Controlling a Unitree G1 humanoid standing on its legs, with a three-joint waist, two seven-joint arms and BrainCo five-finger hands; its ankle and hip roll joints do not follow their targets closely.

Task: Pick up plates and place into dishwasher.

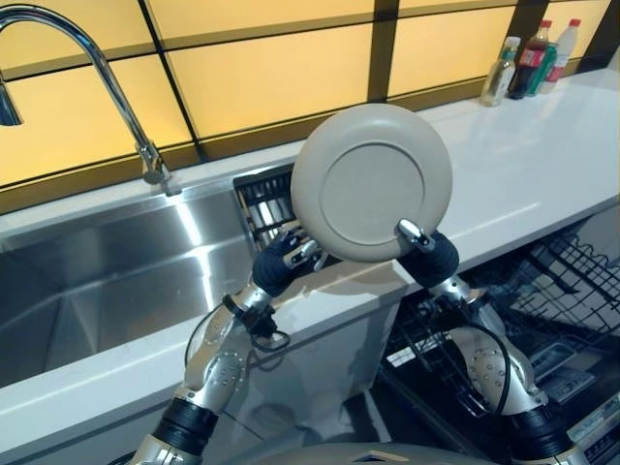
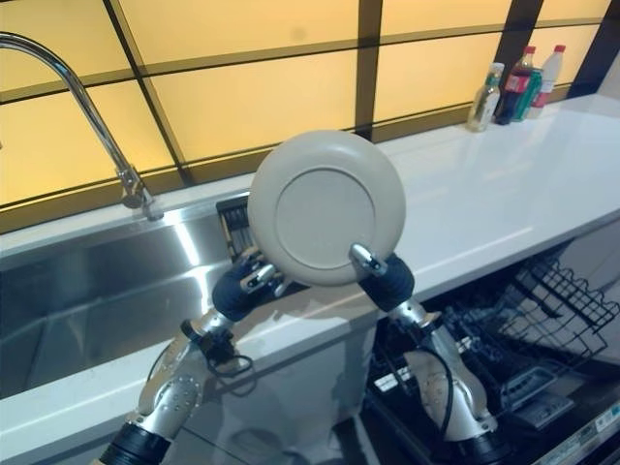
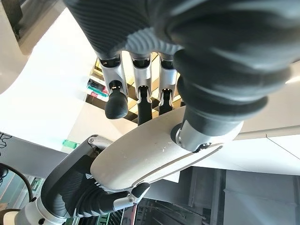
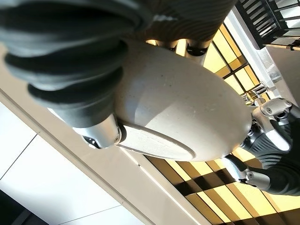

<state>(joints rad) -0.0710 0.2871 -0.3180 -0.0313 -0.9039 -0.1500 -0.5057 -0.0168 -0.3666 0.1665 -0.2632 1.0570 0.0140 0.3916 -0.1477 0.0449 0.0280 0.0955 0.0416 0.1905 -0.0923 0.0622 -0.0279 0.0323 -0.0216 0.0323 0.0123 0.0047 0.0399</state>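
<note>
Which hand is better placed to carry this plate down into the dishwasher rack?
Probably the right hand. It grips the plate on its lower right edge, directly above the open dishwasher rack. The left hand holds the sink side.

We see a white counter (image 1: 523, 174) running beneath the amber window panels, with a steel sink (image 1: 107, 281) set into it at our left and a tap (image 1: 92, 68) arching over the basin. At the far right end stand four bottles (image 1: 528, 63), close together
</note>
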